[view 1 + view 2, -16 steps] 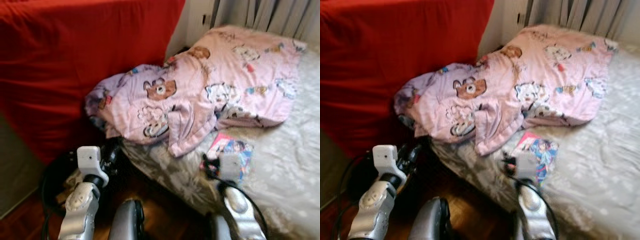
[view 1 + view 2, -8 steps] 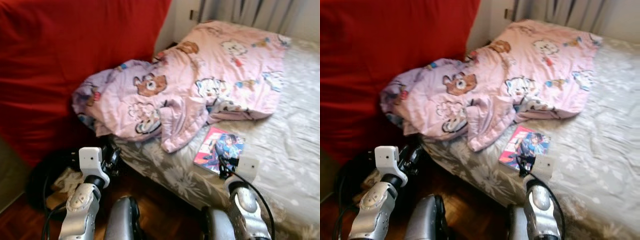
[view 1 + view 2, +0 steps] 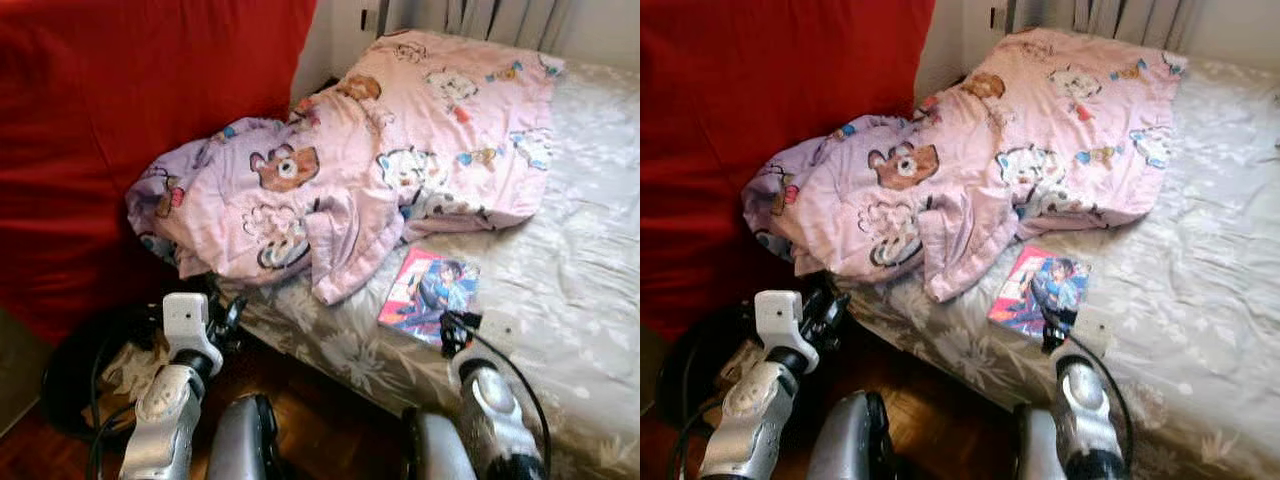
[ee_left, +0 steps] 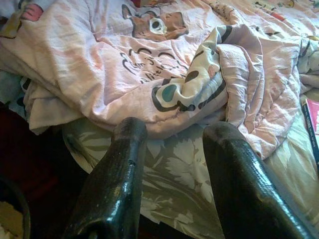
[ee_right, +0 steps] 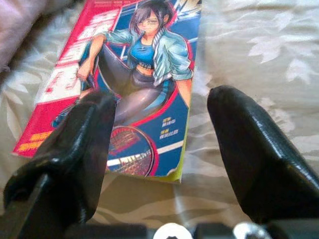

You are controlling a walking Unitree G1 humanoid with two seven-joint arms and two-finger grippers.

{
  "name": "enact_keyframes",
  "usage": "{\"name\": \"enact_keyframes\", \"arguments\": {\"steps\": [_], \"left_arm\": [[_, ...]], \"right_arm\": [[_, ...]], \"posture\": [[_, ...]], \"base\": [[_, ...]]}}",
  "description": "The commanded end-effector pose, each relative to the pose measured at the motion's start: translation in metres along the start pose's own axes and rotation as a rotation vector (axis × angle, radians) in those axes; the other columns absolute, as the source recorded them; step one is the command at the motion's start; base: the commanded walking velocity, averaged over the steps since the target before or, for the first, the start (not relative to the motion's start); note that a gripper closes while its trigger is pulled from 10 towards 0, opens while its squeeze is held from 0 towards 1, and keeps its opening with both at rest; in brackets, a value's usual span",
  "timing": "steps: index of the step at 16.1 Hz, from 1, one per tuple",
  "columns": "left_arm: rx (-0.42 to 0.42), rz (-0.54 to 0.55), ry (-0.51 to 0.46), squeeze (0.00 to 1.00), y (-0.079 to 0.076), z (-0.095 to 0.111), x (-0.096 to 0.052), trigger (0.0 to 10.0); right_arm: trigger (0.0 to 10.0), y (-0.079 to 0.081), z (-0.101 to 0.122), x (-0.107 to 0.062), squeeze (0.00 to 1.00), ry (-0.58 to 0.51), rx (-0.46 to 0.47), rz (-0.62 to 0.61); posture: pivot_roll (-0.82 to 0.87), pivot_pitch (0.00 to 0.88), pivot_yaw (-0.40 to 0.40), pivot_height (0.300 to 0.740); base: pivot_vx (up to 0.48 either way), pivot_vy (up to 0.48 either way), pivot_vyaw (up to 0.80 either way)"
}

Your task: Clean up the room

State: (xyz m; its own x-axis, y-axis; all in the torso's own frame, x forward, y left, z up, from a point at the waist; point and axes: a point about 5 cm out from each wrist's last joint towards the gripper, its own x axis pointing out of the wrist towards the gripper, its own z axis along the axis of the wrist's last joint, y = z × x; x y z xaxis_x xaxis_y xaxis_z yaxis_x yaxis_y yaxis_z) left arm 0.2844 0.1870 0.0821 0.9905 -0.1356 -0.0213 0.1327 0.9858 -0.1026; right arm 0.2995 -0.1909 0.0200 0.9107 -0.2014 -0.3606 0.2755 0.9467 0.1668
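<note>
A colourful comic book (image 3: 428,288) lies flat on the bed's grey floral cover (image 3: 580,270), just in front of a crumpled pink cartoon-bear blanket (image 3: 380,160). My right gripper (image 5: 162,99) is open at the book's near edge; its fingers (image 5: 84,134) straddle the near right corner without closing on it. My left gripper (image 4: 174,127) is open and empty, low beside the bed's corner (image 3: 225,318), pointing at the blanket's overhanging fold (image 4: 209,84).
A red cloth-covered piece of furniture (image 3: 120,120) stands to the left of the bed. Black cables and a dark round object (image 3: 70,370) lie on the wooden floor (image 3: 330,420) by the left arm. Curtains (image 3: 480,12) hang behind the bed.
The camera has moved, so the bed and blanket sit higher and further left in the picture. My right gripper has shifted toward the book's near right corner. The left arm has barely moved.
</note>
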Motion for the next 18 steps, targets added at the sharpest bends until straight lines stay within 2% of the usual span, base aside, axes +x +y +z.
{"name": "enact_keyframes", "arguments": {"steps": [1, 4, 7, 11, 13, 14, 15, 16, 17, 18], "left_arm": [[0.003, -0.002, -0.001, 0.0, 0.002, 0.004, 0.002, 10.0], [0.039, -0.018, -0.006, 0.0, 0.005, 0.01, 0.008, 10.0], [0.053, -0.017, -0.006, 0.0, 0.01, 0.015, 0.008, 10.0], [0.05, -0.02, 0.008, 0.0, 0.009, 0.012, 0.001, 10.0], [0.052, -0.006, 0.026, 0.0, 0.011, 0.008, -0.007, 10.0], [0.053, -0.003, 0.028, 0.0, 0.012, 0.008, -0.008, 10.0], [0.053, -0.003, 0.031, 0.0, 0.012, 0.008, -0.01, 10.0], [0.054, -0.004, 0.034, 0.0, 0.013, 0.008, -0.011, 10.0], [0.055, -0.005, 0.036, 0.0, 0.013, 0.008, -0.011, 10.0], [0.059, -0.003, 0.039, 0.0, 0.014, 0.008, -0.011, 10.0]], "right_arm": [[10.0, -0.003, -0.004, 0.002, 0.0, 0.039, 0.004, -0.018], [10.0, 0.002, 0.005, 0.011, 0.0, 0.055, 0.034, -0.018], [10.0, 0.009, 0.019, 0.017, 0.0, 0.005, 0.057, -0.007], [10.0, -0.001, 0.04, 0.02, 0.0, -0.133, 0.094, -0.037], [10.0, -0.004, 0.042, 0.018, 0.0, -0.176, 0.112, -0.034], [10.0, -0.005, 0.04, 0.017, 0.38, -0.174, 0.109, -0.028], [10.0, -0.005, 0.035, 0.015, 0.97, -0.167, 0.101, -0.016], [10.0, -0.005, 0.032, 0.015, 0.95, -0.157, 0.104, -0.009], [10.0, -0.004, 0.029, 0.014, 0.85, -0.145, 0.102, -0.001], [10.0, -0.003, 0.025, 0.014, 0.0, -0.123, 0.097, 0.018]], "posture": [[0.04, 0.15, 0.023, 0.581], [0.08, 0.188, 0.042, 0.581], [0.1, 0.232, 0.065, 0.581], [0.11, 0.271, 0.073, 0.581], [0.1, 0.283, 0.079, 0.581], [0.11, 0.287, 0.082, 0.581], [0.11, 0.29, 0.088, 0.581], [0.11, 0.289, 0.089, 0.581], [0.11, 0.289, 0.09, 0.581], [0.11, 0.287, 0.094, 0.581]], "base": [[0.0, 0.0, 0.0], [0.0, 0.0, 0.0], [0.0, 0.0, 0.0], [0.0, 0.0, 0.0], [0.0, 0.0, 0.0], [0.0, 0.0, 0.0], [0.0, 0.0, 0.0], [0.0, 0.0, 0.0], [0.0, 0.0, 0.0], [0.0, 0.0, 0.0]]}}
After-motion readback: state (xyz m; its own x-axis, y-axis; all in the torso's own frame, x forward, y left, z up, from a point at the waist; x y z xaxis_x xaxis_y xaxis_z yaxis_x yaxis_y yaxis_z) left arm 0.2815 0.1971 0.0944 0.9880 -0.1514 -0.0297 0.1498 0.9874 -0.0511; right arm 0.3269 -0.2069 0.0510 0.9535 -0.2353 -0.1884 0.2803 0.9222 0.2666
